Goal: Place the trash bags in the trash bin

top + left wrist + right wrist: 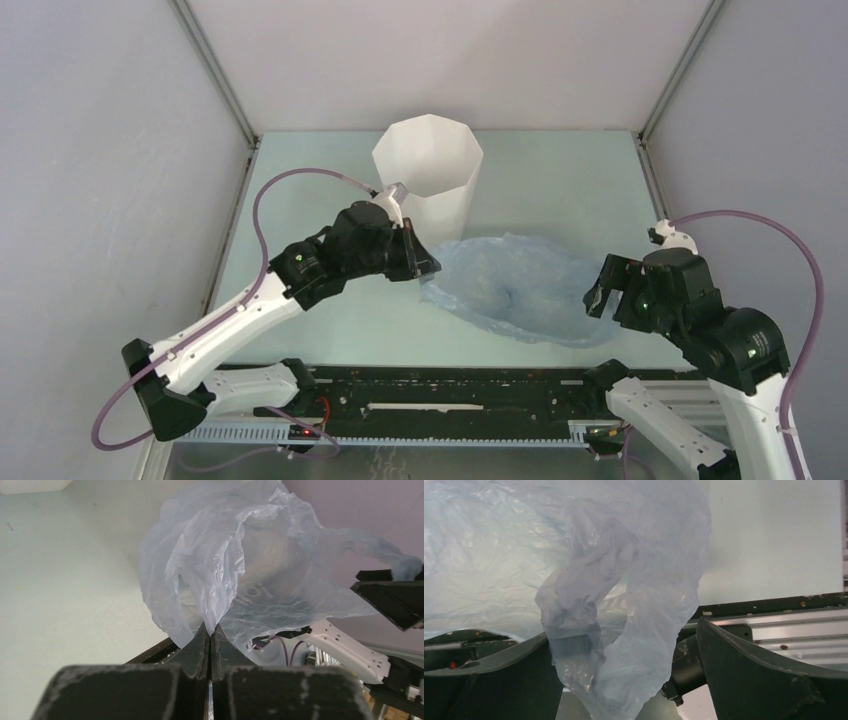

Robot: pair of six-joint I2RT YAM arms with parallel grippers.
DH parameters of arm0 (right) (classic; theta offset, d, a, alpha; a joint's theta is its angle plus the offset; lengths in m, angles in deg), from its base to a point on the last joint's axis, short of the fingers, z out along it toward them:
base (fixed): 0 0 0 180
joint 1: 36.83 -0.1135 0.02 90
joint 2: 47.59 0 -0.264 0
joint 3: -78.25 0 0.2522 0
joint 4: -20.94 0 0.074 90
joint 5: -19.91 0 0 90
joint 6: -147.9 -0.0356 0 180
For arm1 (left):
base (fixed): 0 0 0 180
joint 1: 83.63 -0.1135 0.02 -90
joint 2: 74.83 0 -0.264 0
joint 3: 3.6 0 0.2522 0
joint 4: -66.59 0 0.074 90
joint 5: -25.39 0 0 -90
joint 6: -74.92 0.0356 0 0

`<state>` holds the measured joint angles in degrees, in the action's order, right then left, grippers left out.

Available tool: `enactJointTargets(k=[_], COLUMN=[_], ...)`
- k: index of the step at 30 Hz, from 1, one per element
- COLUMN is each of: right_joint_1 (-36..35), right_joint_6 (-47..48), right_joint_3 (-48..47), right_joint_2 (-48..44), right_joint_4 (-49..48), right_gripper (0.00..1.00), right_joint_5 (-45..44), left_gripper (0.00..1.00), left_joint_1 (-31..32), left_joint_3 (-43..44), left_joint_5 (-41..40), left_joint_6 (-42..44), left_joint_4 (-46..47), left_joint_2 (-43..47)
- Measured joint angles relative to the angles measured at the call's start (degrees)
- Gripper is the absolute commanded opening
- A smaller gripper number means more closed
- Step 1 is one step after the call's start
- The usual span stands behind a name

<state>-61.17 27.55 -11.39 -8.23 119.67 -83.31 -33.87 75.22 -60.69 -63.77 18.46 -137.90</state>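
Trash bag (520, 285) pinched in closed left jaws, right jaws spread wide, white trash bin (447, 205) beyond

Lab test booth: plain grey wall panels (100, 150), metal corner posts (215, 70), pale tabletop (560, 190), black mounting rail (450, 385)

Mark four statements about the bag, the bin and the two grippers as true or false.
1. The left gripper is shut on the bag. True.
2. The right gripper is clamped on the bag. False: its jaws stand wide open, with loose film hanging between them.
3. The bin stands upright on the table. True.
4. The bag is inside the bin. False: it is outside, spread in front of the bin between the two grippers.
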Motion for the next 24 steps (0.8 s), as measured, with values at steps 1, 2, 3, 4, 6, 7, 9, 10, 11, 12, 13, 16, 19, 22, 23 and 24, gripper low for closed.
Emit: enactJointTargets(k=[1, 2, 3, 4, 6, 7, 9, 10, 11, 12, 13, 16, 19, 22, 23, 24], right_joint_1=[0.0, 0.0, 0.0, 0.0, 0.0, 0.0, 0.0, 0.0, 0.0, 0.0, 0.0, 0.0, 0.0, 0.02, 0.02, 0.02], right_joint_6=[0.02, 0.26, 0.5, 0.92, 1.7, 1.81, 1.99, 2.08, 2.19, 2.19, 2.23, 2.82, 2.8, 1.66, 1.11, 0.04], right_joint_3=[0.44, 1.09, 2.25, 3.67, 6.25, 7.32, 7.98, 7.87, 7.43, 6.4, 4.52, -6.99, -16.37, -22.27, -23.37, -24.26], right_joint_2=[0.0, -0.09, -0.31, -0.68, -1.4, -1.81, -2.47, -2.78, -3.13, -3.32, -3.48, -4.92, -5.22, -4.48, -3.93, -3.1], right_joint_4=[-0.24, -0.55, -1.18, -1.99, -3.61, -4.7, -6.64, -7.76, -8.52, -8.9, -9.35, -15.15, -22.97, -31.87, -34.8, -38.49], right_gripper=[0.9, 0.81, 0.68, 0.52, 0.23, 0.15, 0.02, 0.0, 0.0, 0.0, 0.0, 0.0, 0.0, 0.0, 0.0, 0.0], right_joint_5=[-0.61, -1.27, -1.81, -2.12, -1.79, -1.29, 0.39, 1.25, 2.19, 3.48, 5.11, 14.01, 21.81, 28.7, 30.53, 32.48], left_gripper=[0.01, 0.02, 0.02, 0.03, 0.02, 0.01, 0.0, 0.0, 0.0, 0.0, 0.0, 0.0, 0.0, 0.0, 0.0, 0.0], left_joint_1=[0.0, 0.0, 0.02, 0.02, 0.0, 0.0, 0.07, 0.17, 0.39, 0.9, 1.49, 5.53, 8.5, 9.62, 9.62, 9.62], left_joint_3=[0.0, 0.0, 0.0, 0.0, 0.0, 0.0, 0.0, 0.0, 0.0, 0.07, 0.24, 5.4, 17.55, 29.53, 32.94, 37.83], left_joint_5=[0.31, 0.55, 0.94, 1.2, 2.03, 2.62, 4.04, 4.74, 5.44, 6.05, 6.8, 9.79, 11.78, 12.76, 12.55, 11.69], left_joint_6=[-0.15, -0.37, -0.57, -0.79, -1.14, -1.44, -1.92, -1.99, -2.03, -2.05, -1.99, -1.22, 0.37, 2.69, 3.67, 5.14], left_joint_4=[0.33, 0.57, 0.87, 1.09, 2.1, 2.97, 4.98, 6.36, 7.56, 9.31, 10.62, 14.23, 15.89, 17.53, 17.53, 16.83], left_joint_2=[0.02, 0.02, 0.02, 0.02, 0.02, 0.09, 0.26, 0.39, 0.52, 0.63, 0.7, -0.37, -4.94, -8.46, -9.25, -10.29])
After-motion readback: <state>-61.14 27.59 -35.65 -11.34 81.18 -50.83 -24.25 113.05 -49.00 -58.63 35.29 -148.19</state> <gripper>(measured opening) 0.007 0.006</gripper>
